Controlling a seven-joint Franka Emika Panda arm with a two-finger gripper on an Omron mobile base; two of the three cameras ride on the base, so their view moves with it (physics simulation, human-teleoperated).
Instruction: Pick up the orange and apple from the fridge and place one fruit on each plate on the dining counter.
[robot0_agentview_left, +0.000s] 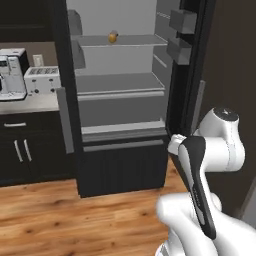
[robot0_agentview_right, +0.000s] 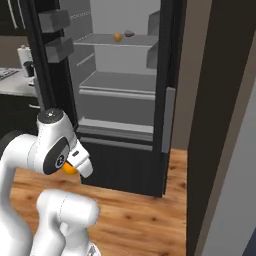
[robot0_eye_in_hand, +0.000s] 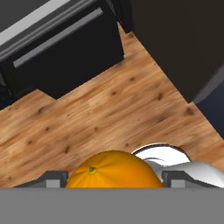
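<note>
The orange (robot0_eye_in_hand: 113, 170) sits between my gripper's (robot0_eye_in_hand: 114, 177) two fingertips, held above the wooden floor; the gripper is shut on it. A sliver of the orange (robot0_agentview_right: 69, 169) also peeks out beneath my bent wrist. The fridge (robot0_agentview_left: 120, 82) stands open ahead, its grey shelves bare except the top one. There the apple (robot0_agentview_left: 113, 36) rests, yellowish with a red blush, and the right base view shows this apple (robot0_agentview_right: 117, 36) next to a dull purple ball (robot0_agentview_right: 129, 34). The plates and the dining counter are out of view.
The fridge's door (robot0_agentview_left: 187, 60) with grey bins swings out to the right. A coffee machine (robot0_agentview_left: 12, 72) and a toaster (robot0_agentview_left: 42, 80) stand on the wall counter (robot0_agentview_left: 30, 102) at left. A dark tall panel (robot0_agentview_right: 220, 125) rises close on the right. Wooden floor (robot0_agentview_left: 75, 210) lies ahead.
</note>
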